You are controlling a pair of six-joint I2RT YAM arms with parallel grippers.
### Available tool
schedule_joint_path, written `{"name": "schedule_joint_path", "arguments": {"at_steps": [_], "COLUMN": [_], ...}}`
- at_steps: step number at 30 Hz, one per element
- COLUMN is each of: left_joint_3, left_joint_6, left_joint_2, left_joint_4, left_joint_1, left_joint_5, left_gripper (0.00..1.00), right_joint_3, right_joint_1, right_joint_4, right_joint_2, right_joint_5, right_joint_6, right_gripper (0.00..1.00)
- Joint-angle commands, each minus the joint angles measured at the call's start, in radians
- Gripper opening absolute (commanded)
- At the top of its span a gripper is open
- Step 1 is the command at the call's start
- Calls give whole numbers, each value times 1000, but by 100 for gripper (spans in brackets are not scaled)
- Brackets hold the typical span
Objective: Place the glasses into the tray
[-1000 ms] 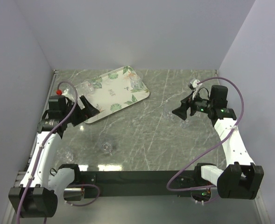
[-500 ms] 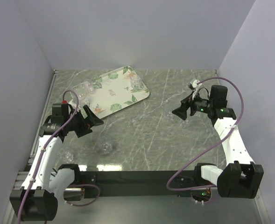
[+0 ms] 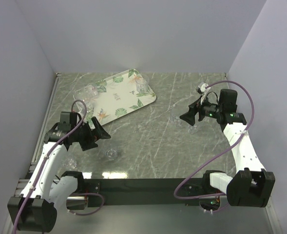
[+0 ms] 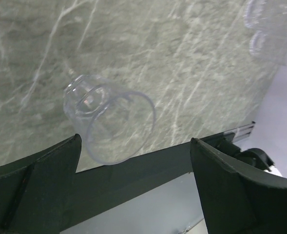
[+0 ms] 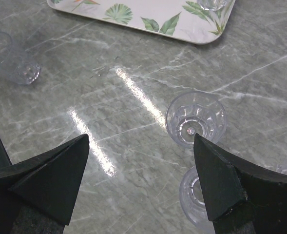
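Note:
The leaf-printed tray (image 3: 118,99) lies at the back left and holds a clear glass at its left end (image 3: 87,91) and one at its right end (image 3: 142,87). My left gripper (image 3: 103,132) is open and empty, just above and left of a glass (image 3: 111,154) on the table. In the left wrist view this glass (image 4: 110,125) sits ahead of the open left gripper (image 4: 134,141), nearer the left finger. My right gripper (image 3: 184,118) is open and empty beside two glasses (image 3: 177,120) (image 3: 193,129). They show in the right wrist view (image 5: 196,118) (image 5: 198,196) near the right finger of the right gripper (image 5: 141,137).
Another glass (image 3: 69,162) stands near the front left edge, beside the left arm. The black front rail (image 3: 148,184) runs along the near edge. Walls close the left, back and right sides. The tray's near rim (image 5: 148,22) shows at the top of the right wrist view.
My left arm has swung from the tray's near-left edge toward the front, down to the glass on the table. The right arm has not moved.

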Motion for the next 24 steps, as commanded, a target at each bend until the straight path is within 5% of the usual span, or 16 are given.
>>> {"name": "schedule_joint_path", "arguments": {"at_steps": [1, 14, 24], "left_joint_3": [3, 17, 29], "left_joint_6": [1, -99, -163], "left_joint_2": [5, 94, 138], "left_joint_4": [-63, -89, -120], "left_joint_1": [-22, -191, -314], "left_joint_5": [-84, -275, -440], "left_gripper": [99, 87, 58], "right_joint_3": [9, 14, 15], "right_joint_1": [-9, -10, -18], "right_joint_4": [4, -4, -5], "right_joint_2": [-2, -14, -29], "right_joint_5": [-8, -6, -17], "right_joint_6": [-12, -19, -17], "right_gripper": [94, 94, 94]}}
